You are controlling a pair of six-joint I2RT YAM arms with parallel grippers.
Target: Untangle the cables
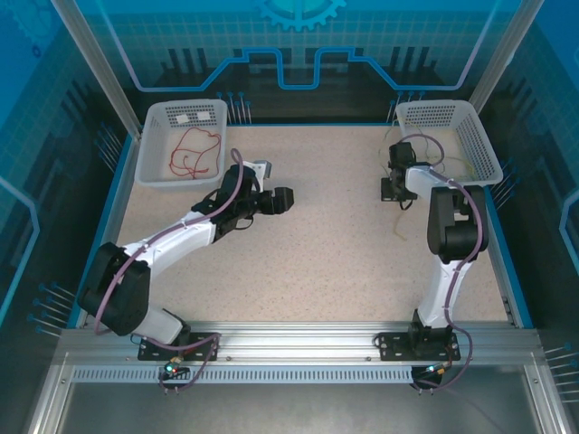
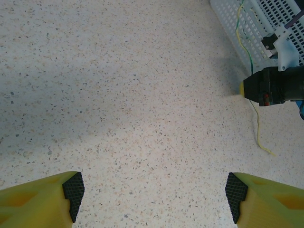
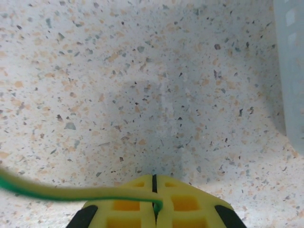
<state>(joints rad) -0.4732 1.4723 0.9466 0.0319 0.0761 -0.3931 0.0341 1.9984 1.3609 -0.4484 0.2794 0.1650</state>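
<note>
Clamping a green cable point(image 3: 71, 194), the closed right gripper point(image 3: 154, 189) is apparently preparing to put it into the white basket point(image 1: 450, 113). Left gripper point(image 2: 154, 194) is hovering with fingers spread, holding nothing.

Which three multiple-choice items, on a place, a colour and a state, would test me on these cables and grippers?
1. Where is the red cable? A left basket B table C right basket
2. Which cable does the right gripper hold? A red cable B green cable C blue cable
3. How is the left gripper? A open B shut C shut on a cable
1 A, its loops lie inside that basket; 2 B, green shows between the shut fingers; 3 A, its pads stand far apart.
</note>
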